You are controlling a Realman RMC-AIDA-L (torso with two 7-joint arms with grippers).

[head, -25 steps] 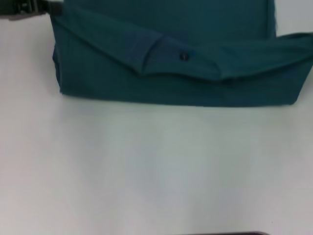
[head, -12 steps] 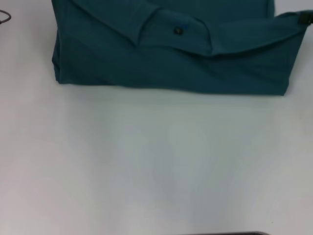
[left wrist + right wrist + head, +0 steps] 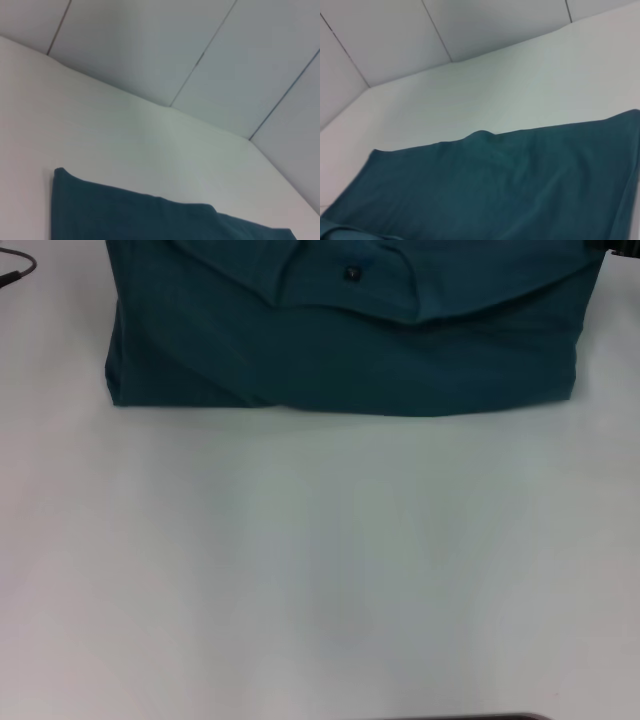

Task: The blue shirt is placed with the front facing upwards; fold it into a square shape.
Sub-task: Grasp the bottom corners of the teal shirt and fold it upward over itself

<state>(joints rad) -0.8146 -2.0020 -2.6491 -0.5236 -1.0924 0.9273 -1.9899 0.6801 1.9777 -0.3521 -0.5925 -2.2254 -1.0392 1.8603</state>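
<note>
Teal shirt folded at the desk's far side

White desk (image 3: 320, 570) lies bare nearest us. Beyond it we see the blue shirt (image 3: 340, 350) lying flat in a wide folded band, its small dark button (image 3: 351, 273) showing on top. Of our hands only the right one's tip appears, at the shirt's corner, so we cannot tell how they stand. Panelled wall (image 3: 165, 45) rises behind.

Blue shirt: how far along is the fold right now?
Well along. The blue shirt lies doubled over on the white table, sleeve cuff and small black button on top, near edge straight. The right gripper is partly in view, at the shirt's corner. Its far part is cut off, so I cannot confirm a square.
</note>
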